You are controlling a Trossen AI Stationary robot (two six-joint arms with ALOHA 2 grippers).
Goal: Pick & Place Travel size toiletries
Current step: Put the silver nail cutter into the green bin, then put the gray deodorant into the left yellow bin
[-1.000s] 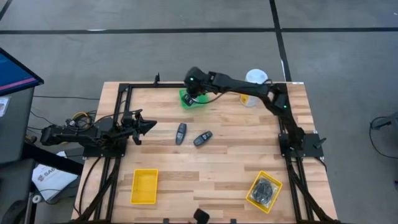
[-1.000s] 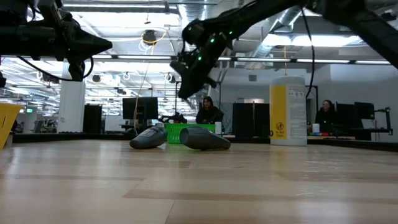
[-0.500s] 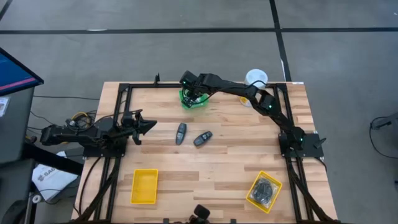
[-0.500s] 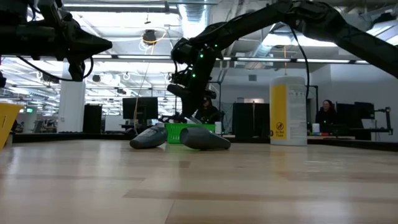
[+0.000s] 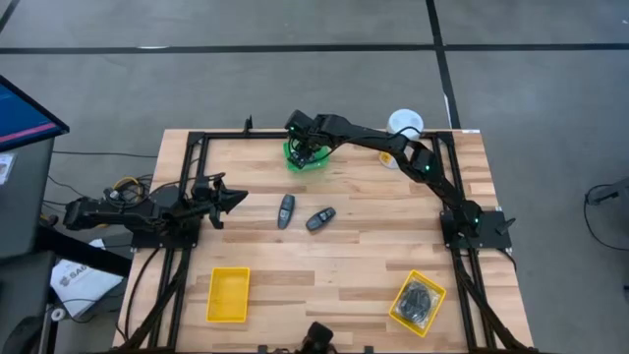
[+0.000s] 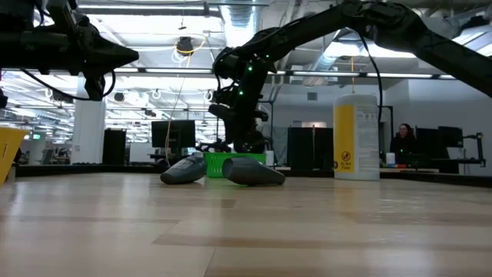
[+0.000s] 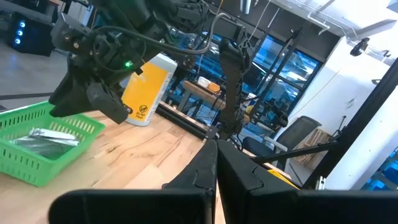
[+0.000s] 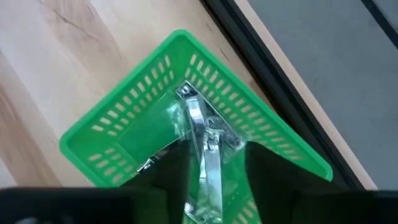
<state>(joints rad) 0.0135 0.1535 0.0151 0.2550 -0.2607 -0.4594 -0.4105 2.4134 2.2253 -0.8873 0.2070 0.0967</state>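
Observation:
My right gripper (image 5: 307, 147) hangs low over the green tray (image 5: 316, 164) at the table's far edge, opening above a slim silvery metal piece (image 8: 204, 155). More silvery pieces (image 8: 146, 165) lie on the tray's floor. Two dark oval pieces (image 5: 285, 209) (image 5: 320, 218) lie flat near the table's middle, in front of the tray in the low view (image 6: 254, 171). Black round bundles (image 5: 421, 300) sit in a yellow tray near the right front corner. My left gripper (image 5: 234, 200) waits shut above the table's left side. My right gripper opens its two fingers (image 8: 168, 186) above the silvery piece, pointing down. The piece is below the open fingers. The whole piece is in the green tray. I cannot tell whether it touches the tray's floor.
A tall white-and-yellow canister (image 5: 401, 126) stands near the far right corner, right of the green tray. An empty yellow tray (image 5: 228, 294) lies near the left front. Black frame rails run along both table sides. People sit in the room beyond the table.
My right gripper has come down from well above the table into the green tray, with most of the drop in the first half second and a small further drop since. My left arm has kept still.

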